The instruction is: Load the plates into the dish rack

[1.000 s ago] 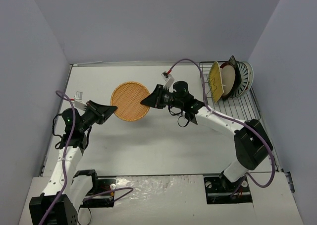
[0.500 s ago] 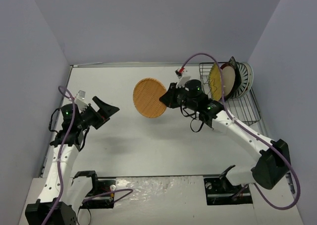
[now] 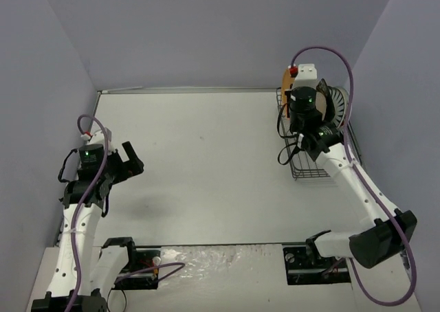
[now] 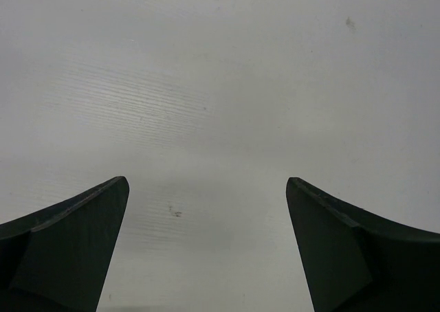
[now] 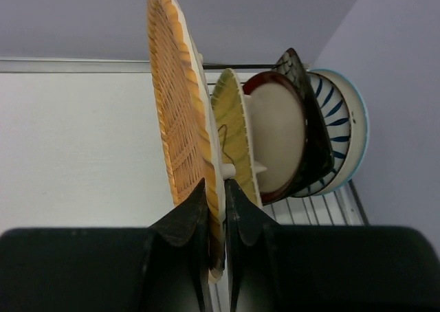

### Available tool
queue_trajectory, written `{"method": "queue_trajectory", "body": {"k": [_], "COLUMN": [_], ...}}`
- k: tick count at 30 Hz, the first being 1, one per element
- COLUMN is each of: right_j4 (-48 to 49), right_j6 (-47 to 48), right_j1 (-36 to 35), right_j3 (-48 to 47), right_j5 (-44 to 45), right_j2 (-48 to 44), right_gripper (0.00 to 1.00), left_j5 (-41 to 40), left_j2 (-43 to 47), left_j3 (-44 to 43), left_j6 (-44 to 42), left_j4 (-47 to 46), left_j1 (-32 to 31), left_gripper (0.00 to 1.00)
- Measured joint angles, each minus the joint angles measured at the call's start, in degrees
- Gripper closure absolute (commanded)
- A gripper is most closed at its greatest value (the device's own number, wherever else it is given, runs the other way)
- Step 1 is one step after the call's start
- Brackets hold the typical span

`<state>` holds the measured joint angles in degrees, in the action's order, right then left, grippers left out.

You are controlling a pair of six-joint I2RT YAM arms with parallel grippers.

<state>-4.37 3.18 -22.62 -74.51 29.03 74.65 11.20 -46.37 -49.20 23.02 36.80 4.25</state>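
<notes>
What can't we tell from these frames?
- Right wrist: whether the orange-brown plate is seated between the dish rack tines; the right gripper covers its lower rim.
- Right wrist: rear plates, patterns overlapped by those in front.
- Top external: the grip and most of that plate, under the right arm.
- Left wrist: rack and plates out of frame.

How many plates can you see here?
5. The round orange woven plate is pinched by the right gripper; the yellow, red-rimmed beige, black and dark-striped white plates stand beyond it in the wire rack. Another may be hidden.
</notes>
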Motion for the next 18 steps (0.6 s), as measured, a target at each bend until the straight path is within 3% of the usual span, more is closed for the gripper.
{"method": "queue_trajectory", "body": {"k": [9,18], "right_j4": [3.48,4.66], "right_j6": [5.07,4.98], "right_j1": [6.86,9.91], "right_j3": [-1.04,-1.04], "right_j5": [1.09,-3.02], "right_j2": [13.78,18.8], "right_gripper": [1.0,1.0], "left_j5": [-0.3,-0.74], "left_j2": [-1.82,-1.9], "left_j3": [3.73,3.73], "left_j6": [-1.37,-1.81], "left_j4": [-1.88,-2.88], "left_j1": [0.0,0.0], "left_gripper": [0.03,0.03]}}
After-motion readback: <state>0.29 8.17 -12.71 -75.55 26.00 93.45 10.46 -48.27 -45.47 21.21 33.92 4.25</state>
